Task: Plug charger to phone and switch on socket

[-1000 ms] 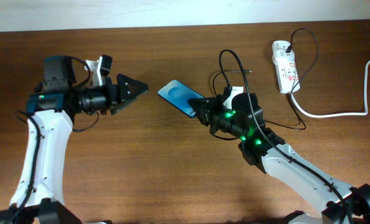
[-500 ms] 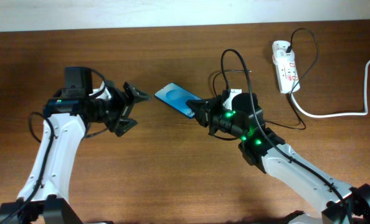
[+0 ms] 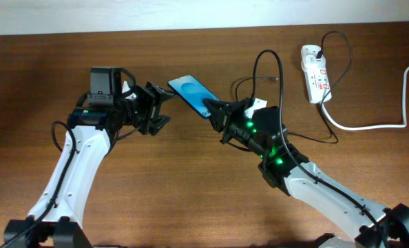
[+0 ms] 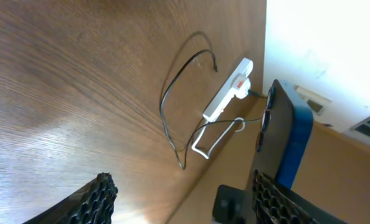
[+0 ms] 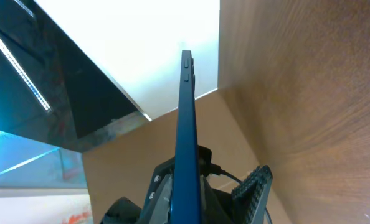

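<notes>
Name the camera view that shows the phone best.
Overhead: the phone shows its lit blue screen and most of its outline there. The right wrist view sees it only edge-on, as a thin blue strip. The left wrist view catches just its dark back and blue side.

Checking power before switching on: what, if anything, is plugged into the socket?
The charger is plugged into the far end of the socket; its pins are hidden inside. Whether it is switched on cannot be told.
</notes>
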`<action>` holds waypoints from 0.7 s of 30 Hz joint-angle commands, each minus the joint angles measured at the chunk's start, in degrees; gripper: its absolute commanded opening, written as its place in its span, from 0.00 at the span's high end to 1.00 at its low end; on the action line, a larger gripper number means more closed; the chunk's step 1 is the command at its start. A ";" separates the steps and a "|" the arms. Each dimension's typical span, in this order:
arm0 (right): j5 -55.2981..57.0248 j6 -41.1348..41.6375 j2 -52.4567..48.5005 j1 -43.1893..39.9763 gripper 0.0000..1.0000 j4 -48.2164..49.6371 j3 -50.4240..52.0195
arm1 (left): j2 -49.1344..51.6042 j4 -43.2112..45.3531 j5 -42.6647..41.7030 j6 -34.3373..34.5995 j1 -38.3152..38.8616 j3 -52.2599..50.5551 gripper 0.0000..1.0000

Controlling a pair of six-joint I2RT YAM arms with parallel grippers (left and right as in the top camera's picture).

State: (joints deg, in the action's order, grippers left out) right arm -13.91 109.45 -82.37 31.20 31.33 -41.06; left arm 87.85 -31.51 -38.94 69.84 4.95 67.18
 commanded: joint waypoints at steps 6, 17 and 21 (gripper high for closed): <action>-0.66 -1.25 -1.05 0.55 0.96 -6.71 -0.48 | -0.68 1.53 -4.76 3.02 0.13 0.35 0.32; -3.58 -0.70 -1.05 1.38 0.96 1.27 -0.48 | -0.68 1.53 -3.23 3.08 0.33 0.35 0.27; -2.75 -0.26 -1.22 2.69 0.96 1.07 -0.48 | -0.68 2.86 -3.23 4.87 1.18 0.35 0.29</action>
State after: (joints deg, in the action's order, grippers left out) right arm -16.14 109.32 -84.07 32.71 31.40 -41.04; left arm 87.85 -30.11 -42.59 73.17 5.26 67.07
